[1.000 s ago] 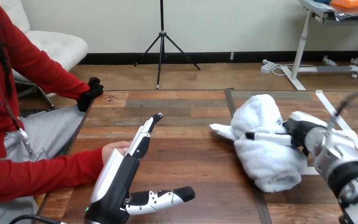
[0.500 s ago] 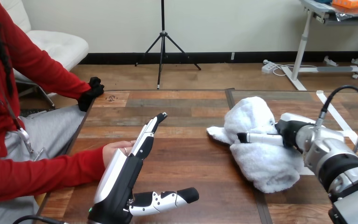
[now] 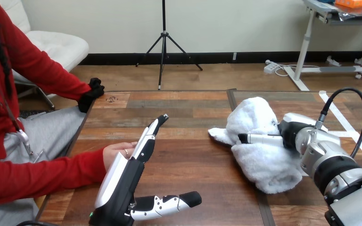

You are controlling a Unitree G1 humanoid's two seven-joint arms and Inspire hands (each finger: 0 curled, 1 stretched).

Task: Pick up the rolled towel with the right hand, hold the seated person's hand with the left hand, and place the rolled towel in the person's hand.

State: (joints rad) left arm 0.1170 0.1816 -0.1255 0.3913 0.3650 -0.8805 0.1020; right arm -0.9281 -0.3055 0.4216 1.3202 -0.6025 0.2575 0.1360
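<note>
The person's hand rests on the tabletop just beside the back of the left robot hand; whether they touch I cannot tell. That robot hand is spread open, fingers straight, thumb out sideways, gripping nothing. Well to its right, the rolled towel lies at the right robot hand, which is still closing across its middle (most fingers hide behind the roll). The towel looks light, soft and squashy, with a loose flap beyond the fingertips. The thick middle seems the best hold, since the ends would likely sag or unroll.
</note>
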